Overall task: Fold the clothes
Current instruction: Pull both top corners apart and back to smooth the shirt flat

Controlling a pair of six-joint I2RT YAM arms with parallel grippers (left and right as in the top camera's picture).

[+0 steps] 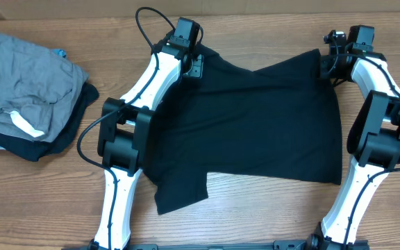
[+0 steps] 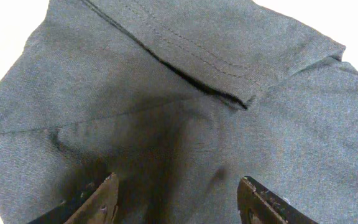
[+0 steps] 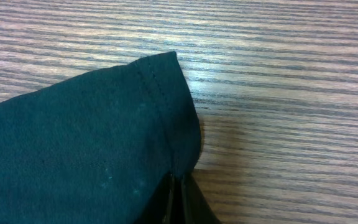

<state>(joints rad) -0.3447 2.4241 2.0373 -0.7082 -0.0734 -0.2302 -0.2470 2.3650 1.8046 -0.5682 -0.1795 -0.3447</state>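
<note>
The clothes, a black T-shirt (image 1: pixel 255 125), lie spread across the middle of the wooden table, one sleeve sticking out at the front left. My left gripper (image 1: pixel 194 65) hovers over the shirt's far left corner. It is open, its fingers (image 2: pixel 107 199) wide apart over wrinkled fabric (image 2: pixel 179 137) with a stitched hem fold just beyond. Nothing is gripped between them. My right gripper (image 1: pixel 325 64) sits at the shirt's far right corner. It is shut, pinching the edge of the fabric (image 3: pixel 92 143) just behind the hemmed corner, which lies on the wood.
A crumpled grey garment (image 1: pixel 26 87) with a white label lies on a dark garment (image 1: pixel 64 139) at the left edge of the table. Bare wood (image 3: pixel 278 93) lies to the right of the shirt's corner. Both arm bases stand at the table's front.
</note>
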